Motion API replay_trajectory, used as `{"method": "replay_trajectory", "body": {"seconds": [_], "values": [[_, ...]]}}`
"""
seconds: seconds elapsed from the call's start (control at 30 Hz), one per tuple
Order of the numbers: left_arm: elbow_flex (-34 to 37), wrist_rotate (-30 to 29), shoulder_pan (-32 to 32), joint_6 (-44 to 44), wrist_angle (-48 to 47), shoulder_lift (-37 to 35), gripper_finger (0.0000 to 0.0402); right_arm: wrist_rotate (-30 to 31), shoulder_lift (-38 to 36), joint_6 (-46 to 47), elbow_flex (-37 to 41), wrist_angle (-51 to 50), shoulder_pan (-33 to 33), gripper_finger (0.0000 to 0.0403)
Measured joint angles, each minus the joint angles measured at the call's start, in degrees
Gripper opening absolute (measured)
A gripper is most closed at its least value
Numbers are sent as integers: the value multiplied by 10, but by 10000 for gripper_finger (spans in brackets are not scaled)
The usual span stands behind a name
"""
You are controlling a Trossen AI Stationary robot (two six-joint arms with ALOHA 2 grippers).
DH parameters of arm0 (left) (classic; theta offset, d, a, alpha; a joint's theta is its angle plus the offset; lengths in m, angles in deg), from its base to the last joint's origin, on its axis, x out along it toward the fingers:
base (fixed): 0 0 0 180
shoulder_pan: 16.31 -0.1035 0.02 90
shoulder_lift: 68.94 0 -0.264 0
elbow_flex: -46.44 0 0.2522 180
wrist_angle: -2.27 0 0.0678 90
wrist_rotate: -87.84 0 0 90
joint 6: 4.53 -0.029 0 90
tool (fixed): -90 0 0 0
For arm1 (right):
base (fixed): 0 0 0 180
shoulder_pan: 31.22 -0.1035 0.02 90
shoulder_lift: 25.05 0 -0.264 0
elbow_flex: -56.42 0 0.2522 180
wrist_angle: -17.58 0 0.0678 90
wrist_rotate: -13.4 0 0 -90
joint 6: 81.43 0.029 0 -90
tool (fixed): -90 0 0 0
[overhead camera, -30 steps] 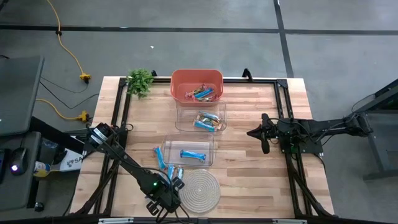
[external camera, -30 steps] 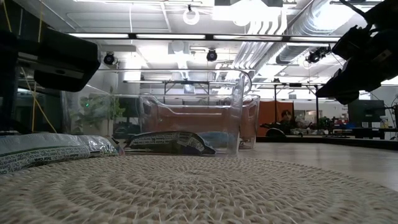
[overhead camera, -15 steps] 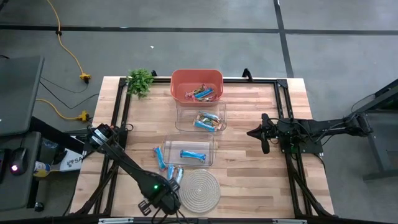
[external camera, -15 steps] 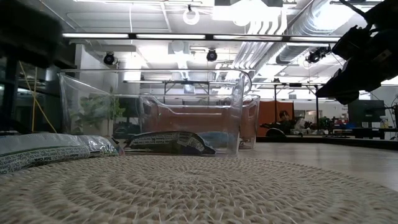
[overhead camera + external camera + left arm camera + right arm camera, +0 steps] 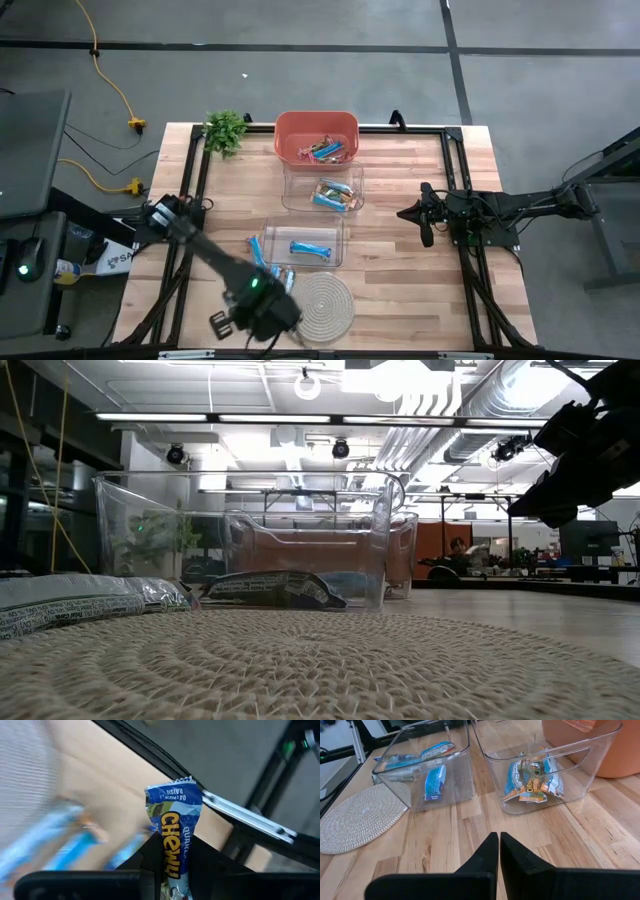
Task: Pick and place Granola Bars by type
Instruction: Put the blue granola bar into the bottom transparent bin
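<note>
From above, the left gripper (image 5: 262,312) hangs over the near edge of the worktop (image 5: 400,270), beside the woven coaster (image 5: 320,305) and the loose blue bars (image 5: 272,275) lying just ahead of it; the right gripper (image 5: 424,222) waits well apart, at the right of the worktop, beside the two clear bins (image 5: 305,242) and the red tub (image 5: 316,137). The low view shows the coaster's weave, a bar (image 5: 270,588) lying flat at the left edge, another before the nearer bin, and the dark right arm hanging at the far right. In the left wrist view the fingers (image 5: 150,865) are narrowed on a blue Chewy bar (image 5: 174,835), gripped at its lower end so it stands upright: light, thin, slippery foil, likely to pivot, so a hold nearer the middle would be steadier. The right wrist view shows its fingers (image 5: 487,851) pressed together, empty, facing both bins.
</note>
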Motion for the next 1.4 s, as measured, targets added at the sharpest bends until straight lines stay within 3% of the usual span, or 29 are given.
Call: {"method": "replay_trajectory", "body": {"seconds": [0.2, 0.43, 0.67, 0.77, 0.9, 1.07, 1.4], "values": [[-117, -25, -80, -10, 25, 0, 60, 0, 0, 0, 0, 0, 0, 0], [-225, -127, -151, 9, 163, -1, 60, 0, 0, 0, 0, 0, 0, 0], [-296, -216, -194, 40, 296, -1, 60, 0, 0, 0, 0, 0, 0, 0], [-293, -255, -210, 54, 326, -16, 60, 0, 0, 0, 0, 0, 0, 0], [-292, -307, -234, 68, 317, -43, 60, 0, 0, 0, 0, 0, 0, 0], [-292, -322, -265, 71, 302, -90, 60, 0, 1, 0, 0, 1, 0, 0], [-293, -344, -314, 104, 154, -174, 60, 0, 1, 0, 0, 1, 0, 0]]}}
